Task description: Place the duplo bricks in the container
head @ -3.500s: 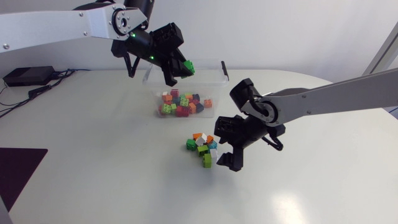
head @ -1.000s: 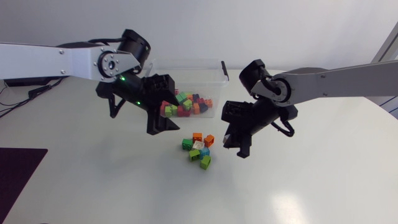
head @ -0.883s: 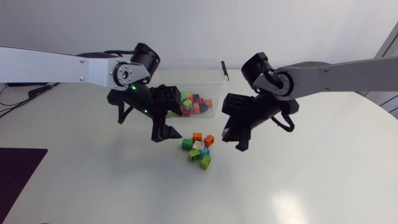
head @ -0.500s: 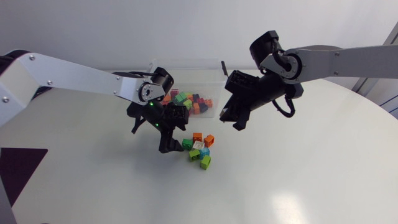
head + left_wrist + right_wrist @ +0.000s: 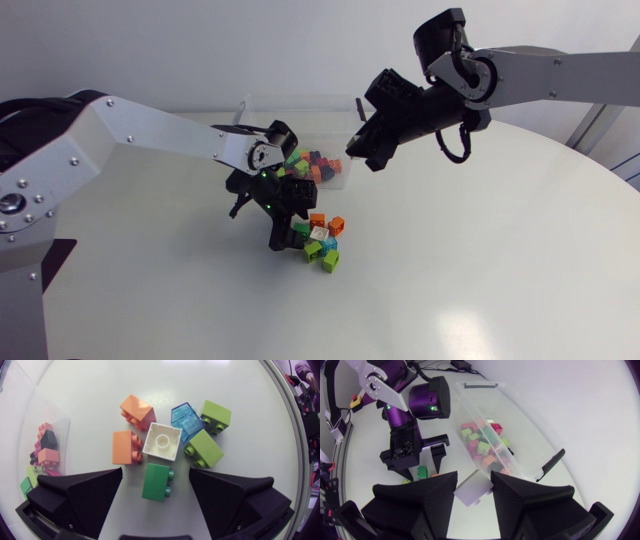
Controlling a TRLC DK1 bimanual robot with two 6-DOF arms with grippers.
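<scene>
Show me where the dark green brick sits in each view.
Head view: dark green brick on the left side of the loose pile.
Left wrist view: between the fingers of the open left hand, touching neither.
Right wrist view: under the left hand's fingertips.
Shared landmark: the clear container of bricks.

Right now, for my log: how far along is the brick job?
Done: many bricks lie in the container. In hand: the right gripper is shut on a white brick beside it. Left: seven in the pile, the left gripper open astride a green brick.
</scene>
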